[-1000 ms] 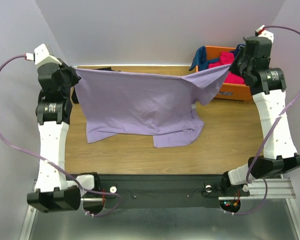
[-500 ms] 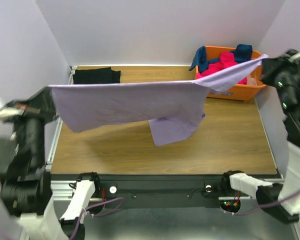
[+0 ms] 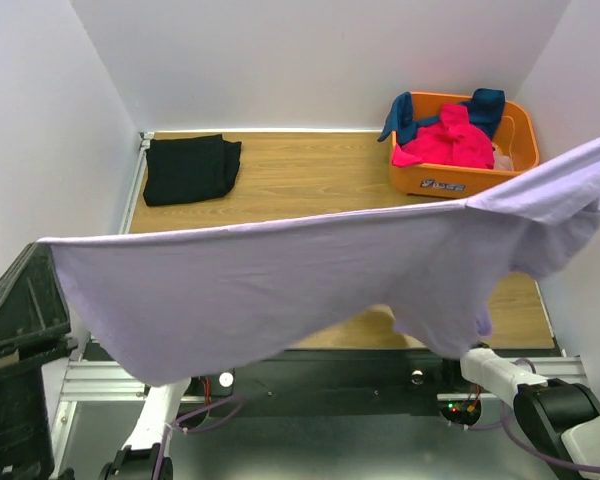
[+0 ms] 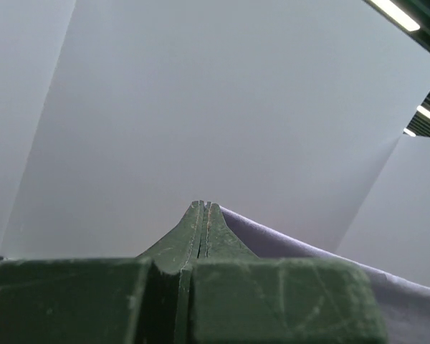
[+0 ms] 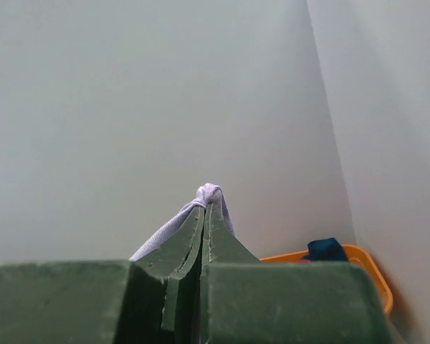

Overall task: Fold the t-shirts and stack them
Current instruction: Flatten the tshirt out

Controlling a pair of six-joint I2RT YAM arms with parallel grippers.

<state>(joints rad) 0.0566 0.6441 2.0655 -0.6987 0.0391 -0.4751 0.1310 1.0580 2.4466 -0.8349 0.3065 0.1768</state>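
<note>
A large lavender t-shirt hangs stretched wide in the air, high above the table and close to the top camera. My left gripper is shut on its left corner; the cloth runs off to the right of the fingers. My right gripper is shut on a bunched bit of the lavender shirt; it is past the right edge of the top view. A folded black t-shirt lies at the table's back left. Hot-pink and teal-blue shirts lie in the basket.
The orange basket stands at the table's back right and also shows in the right wrist view. The wooden table shows behind the raised shirt. My left arm's dark body is at the lower left.
Both arms have swung up and outward, lifting the lavender shirt off the table and stretching it wide near the camera. The folded black shirt is now uncovered.
</note>
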